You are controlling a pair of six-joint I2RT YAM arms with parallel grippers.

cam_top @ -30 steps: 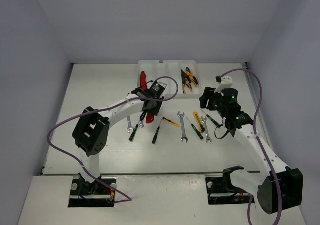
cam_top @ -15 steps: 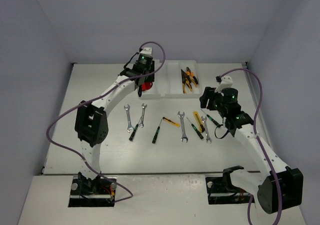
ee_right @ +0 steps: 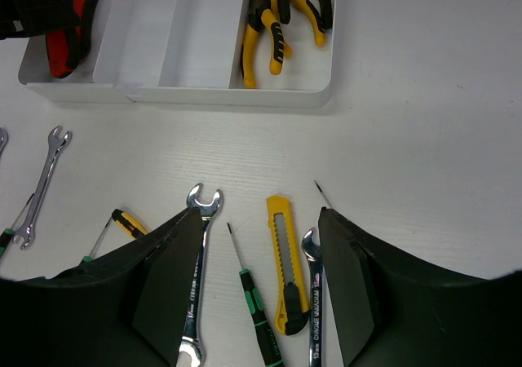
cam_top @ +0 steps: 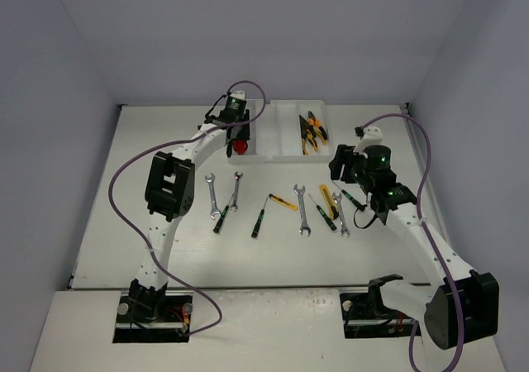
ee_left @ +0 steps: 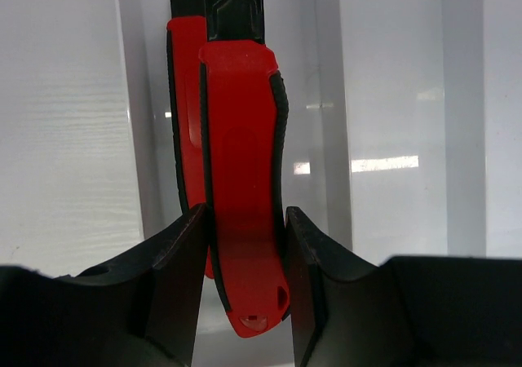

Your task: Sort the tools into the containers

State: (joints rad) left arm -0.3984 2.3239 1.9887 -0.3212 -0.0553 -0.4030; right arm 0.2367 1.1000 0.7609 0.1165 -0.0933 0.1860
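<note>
Left tool [ee_left: 245, 245] clamped on a red cutter [ee_left: 241, 179], its jaws pressing the two sides of the body close to the rounded butt end. The black nose points away along the leftmost slot of the white tray [cam_top: 277, 136]. A second red cutter [ee_left: 183, 98] shows just behind it, and I cannot tell whether the two touch. From the top view I read the held cutter as hanging over, or just inside, that slot, toward the tray's near wall. I judge it a stiff, fairly light piece with rubbery black edging, so it should neither bend nor slip in the jaws. Gripped so near one end, it may tip nose-first on release, and mid-length would be the steadier place to take hold. Right tool [ee_right: 261, 257] stands with jaws apart, holding nothing, above the bench [ee_right: 424, 139], where a yellow cutter [ee_right: 283, 261], open-end wrenches [ee_right: 200, 245] and a green-handled screwdriver [ee_right: 249, 289] lie. Yellow-handled pliers [ee_right: 273, 33] lie in the rightmost slot.
</note>
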